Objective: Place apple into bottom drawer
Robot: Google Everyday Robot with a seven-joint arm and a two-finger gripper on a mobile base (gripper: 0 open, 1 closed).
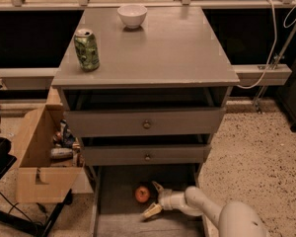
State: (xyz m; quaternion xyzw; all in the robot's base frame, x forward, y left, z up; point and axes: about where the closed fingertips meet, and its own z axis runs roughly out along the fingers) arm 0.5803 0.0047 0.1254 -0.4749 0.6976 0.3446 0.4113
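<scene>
The small red-orange apple (142,194) lies on the floor of the pulled-out bottom drawer (118,221), near its middle. My gripper (154,199) reaches in from the lower right on a white arm and sits just right of the apple. Its two pale fingers (152,211) are spread apart, one above and one below, and do not hold the apple. The apple rests on the drawer floor, close to the fingers or touching them.
The grey cabinet top (153,48) carries a green can (87,49) and a white bowl (132,15). Two upper drawers with round knobs (146,124) are slightly ajar. A cardboard box (37,157) with clutter stands at the left. Speckled floor lies at the right.
</scene>
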